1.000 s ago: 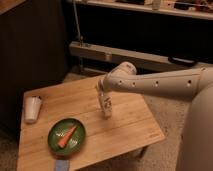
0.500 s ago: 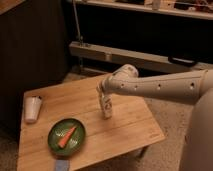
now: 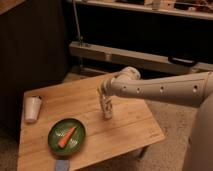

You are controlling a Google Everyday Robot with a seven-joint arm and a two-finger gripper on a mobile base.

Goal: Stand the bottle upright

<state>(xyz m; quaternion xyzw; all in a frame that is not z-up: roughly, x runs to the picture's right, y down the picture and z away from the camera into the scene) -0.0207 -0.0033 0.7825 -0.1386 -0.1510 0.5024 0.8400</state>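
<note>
The small white bottle [image 3: 107,109] stands upright near the middle of the wooden table [image 3: 125,127]. My gripper [image 3: 104,97] comes in from the right on the white arm and sits at the bottle's top, right against it. The gripper hides the bottle's upper end. The white tapered cup [image 3: 32,108] stands at the table's left edge, far from the gripper.
A green plate [image 3: 66,136] with a carrot [image 3: 66,136] lies at the front left of the table. A small blue object [image 3: 62,165] sits at the front edge. A dark cabinet stands at the left, and a shelf with a low rail [image 3: 135,55] runs behind.
The arm's wrist joint has shifted slightly to the right. The bottle stays upright in the same spot under the gripper.
</note>
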